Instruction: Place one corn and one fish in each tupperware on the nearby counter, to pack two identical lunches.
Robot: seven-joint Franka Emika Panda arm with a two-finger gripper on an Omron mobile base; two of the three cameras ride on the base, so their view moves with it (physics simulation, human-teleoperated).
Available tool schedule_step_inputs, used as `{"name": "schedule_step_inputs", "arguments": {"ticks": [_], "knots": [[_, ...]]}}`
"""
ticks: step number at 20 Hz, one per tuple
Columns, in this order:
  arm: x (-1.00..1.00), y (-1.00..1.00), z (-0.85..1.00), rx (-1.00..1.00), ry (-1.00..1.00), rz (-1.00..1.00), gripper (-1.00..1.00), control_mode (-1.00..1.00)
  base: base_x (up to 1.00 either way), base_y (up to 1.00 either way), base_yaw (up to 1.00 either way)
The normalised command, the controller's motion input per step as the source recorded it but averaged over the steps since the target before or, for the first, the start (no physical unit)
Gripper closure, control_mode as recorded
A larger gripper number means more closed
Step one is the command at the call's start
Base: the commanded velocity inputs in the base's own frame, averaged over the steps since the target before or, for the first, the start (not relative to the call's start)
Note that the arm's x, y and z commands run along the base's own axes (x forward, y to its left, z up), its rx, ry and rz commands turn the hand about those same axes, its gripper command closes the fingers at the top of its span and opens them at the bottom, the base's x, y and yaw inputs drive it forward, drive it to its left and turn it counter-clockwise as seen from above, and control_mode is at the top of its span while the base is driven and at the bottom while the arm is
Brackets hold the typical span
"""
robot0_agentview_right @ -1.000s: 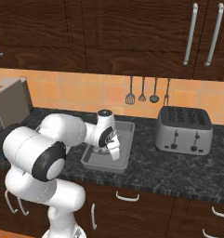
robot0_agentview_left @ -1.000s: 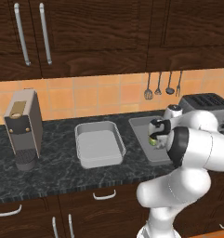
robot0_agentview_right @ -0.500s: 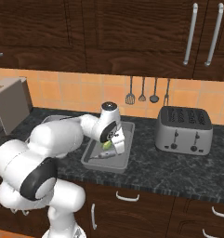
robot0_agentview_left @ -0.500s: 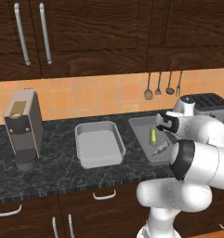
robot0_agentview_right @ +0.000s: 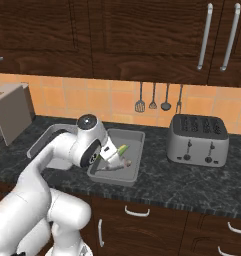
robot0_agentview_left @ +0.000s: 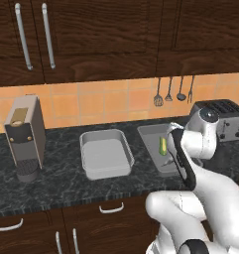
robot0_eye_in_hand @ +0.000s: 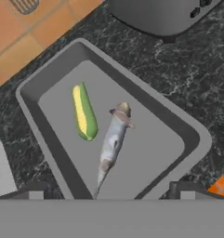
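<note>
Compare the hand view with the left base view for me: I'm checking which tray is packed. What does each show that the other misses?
Hand view alone: the whole fish lying beside the corn in one tupperware.
Left base view alone: the second tupperware with nothing inside, and a coffee machine on the counter.
Both: the corn, its tray and the toaster.

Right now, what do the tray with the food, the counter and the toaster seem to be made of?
Tray: matte light-grey plastic, probably; no glints.
Counter: polished black stone look; pale speckled veins.
Toaster: brushed silver metal, seemingly; soft sheen, dark slots.
</note>
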Motion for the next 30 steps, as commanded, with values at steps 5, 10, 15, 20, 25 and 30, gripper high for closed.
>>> {"name": "schedule_step_inputs", "arguments": {"ticks": [5, 10, 15, 20, 25, 30], "knots": [[-0.56, 0.93, 0.67, -0.40, -0.10, 0.35, -1.00, -1.00, 0.00, 0.00, 0.00], [-0.85, 0.67, 0.44, -0.35, -0.13, 0.32, -1.00, -1.00, 0.00, 0.00, 0.00], [-1.00, 0.21, 0.19, -0.22, -0.09, 0.31, -1.00, -1.00, 0.00, 0.00, 0.00], [-0.60, -0.01, -0.11, -0.02, 0.00, 0.17, -1.00, 1.00, -0.39, -0.10, 0.09], [0.00, 0.00, 0.00, 0.00, 0.00, 0.00, -1.00, 1.00, -0.84, -0.72, 0.06], [0.00, 0.00, 0.00, 0.00, 0.00, 0.00, -1.00, 1.00, -0.08, -1.00, -0.01]]}}
